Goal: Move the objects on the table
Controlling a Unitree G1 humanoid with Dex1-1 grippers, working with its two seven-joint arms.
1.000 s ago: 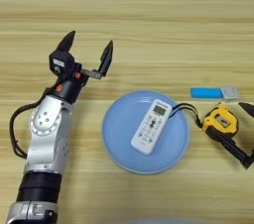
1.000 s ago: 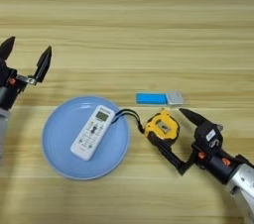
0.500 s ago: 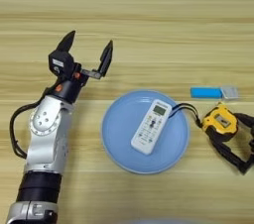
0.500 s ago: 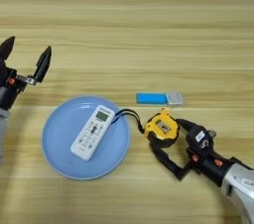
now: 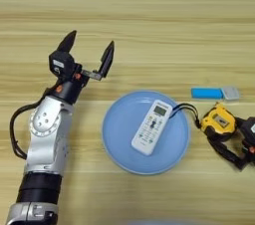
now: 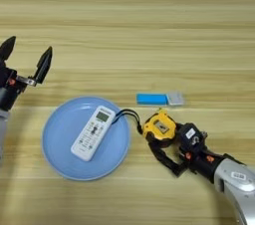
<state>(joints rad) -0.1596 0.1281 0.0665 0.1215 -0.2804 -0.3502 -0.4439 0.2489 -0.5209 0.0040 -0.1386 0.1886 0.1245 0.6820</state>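
The right gripper (image 6: pixel 172 147) has closed in, now pinching the tape measure (image 6: pixel 159 127) beside the plate (image 6: pixel 57 157); rigid, dense, best held across its case.

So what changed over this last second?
The right hand moved down onto the tape measure and now sits against it; whether it grips is unclear. The left hand stayed raised and open. Plate, remote and blue bar did not move.

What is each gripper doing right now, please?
Left gripper: open, empty, above the table left of the plate.
Right gripper: at the tape measure; grip cannot be told.
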